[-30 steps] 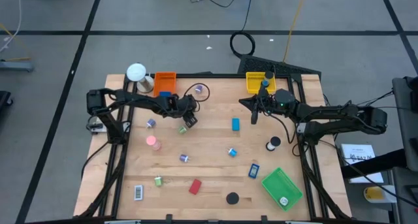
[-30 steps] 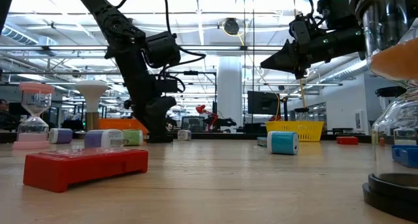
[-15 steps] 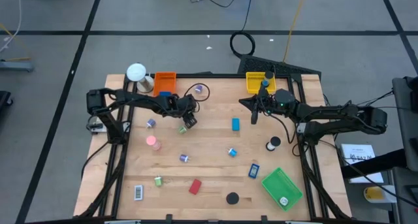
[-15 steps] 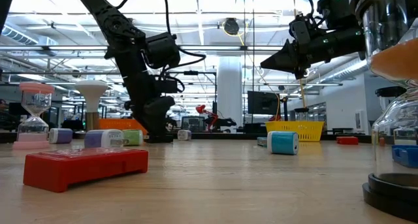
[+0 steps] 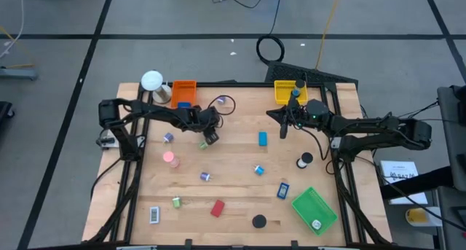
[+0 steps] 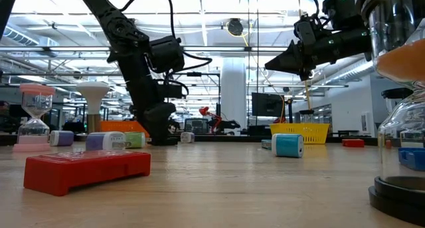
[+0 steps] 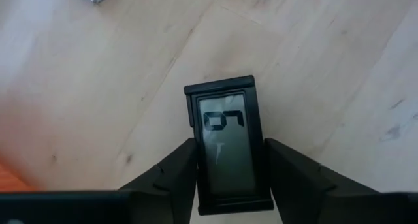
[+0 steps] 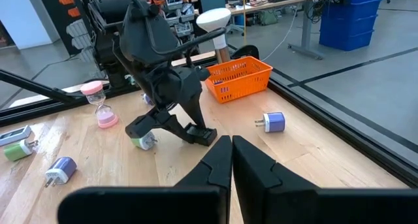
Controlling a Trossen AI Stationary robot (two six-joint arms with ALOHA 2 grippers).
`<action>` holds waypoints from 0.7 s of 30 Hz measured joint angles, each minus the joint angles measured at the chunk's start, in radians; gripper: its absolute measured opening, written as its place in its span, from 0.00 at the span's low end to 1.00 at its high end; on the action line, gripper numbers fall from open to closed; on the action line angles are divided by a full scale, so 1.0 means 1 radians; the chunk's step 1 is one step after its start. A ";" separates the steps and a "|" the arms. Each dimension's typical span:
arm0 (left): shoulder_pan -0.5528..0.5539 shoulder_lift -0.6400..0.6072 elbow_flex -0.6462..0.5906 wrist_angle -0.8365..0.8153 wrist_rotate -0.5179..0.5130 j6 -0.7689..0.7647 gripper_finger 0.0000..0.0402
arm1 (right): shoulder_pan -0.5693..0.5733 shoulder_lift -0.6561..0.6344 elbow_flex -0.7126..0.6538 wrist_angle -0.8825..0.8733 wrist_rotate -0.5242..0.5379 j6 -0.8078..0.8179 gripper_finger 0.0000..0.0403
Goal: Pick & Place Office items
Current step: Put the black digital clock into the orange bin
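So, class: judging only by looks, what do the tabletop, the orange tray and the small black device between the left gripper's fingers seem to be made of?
Tabletop: pale wood, matt, with visible grain and plank seams.
Orange tray: probably moulded plastic, with slotted lattice walls and even colour.
Small black device: likely a plastic case with a glossy grey screen showing dark digits. The left gripper brackets its sides.

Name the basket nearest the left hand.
The orange basket, at the table's far edge just behind the left hand. The yellow basket and green basket sit on the right side.
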 joint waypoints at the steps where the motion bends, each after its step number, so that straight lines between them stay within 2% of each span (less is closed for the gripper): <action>1: 0.002 -0.013 -0.002 -0.012 -0.002 0.014 0.40 | 0.000 0.000 0.000 0.000 0.000 0.000 0.01; 5: 0.015 -0.090 0.000 -0.049 -0.007 0.066 0.35 | 0.000 0.000 0.000 0.000 0.000 0.000 0.01; 8: 0.034 -0.161 -0.001 -0.120 -0.007 0.134 0.36 | 0.000 0.000 0.000 0.000 0.000 0.000 0.01; 11: 0.059 -0.260 0.000 -0.176 -0.016 0.244 0.38 | 0.000 0.000 0.000 0.000 0.000 0.000 0.01; 16: 0.120 -0.412 0.000 -0.305 -0.139 0.429 0.37 | 0.000 0.000 0.000 0.000 0.000 0.000 0.01; 21: 0.236 -0.469 0.000 -0.324 -0.126 0.642 0.36 | 0.000 0.000 0.000 0.000 0.000 0.000 0.01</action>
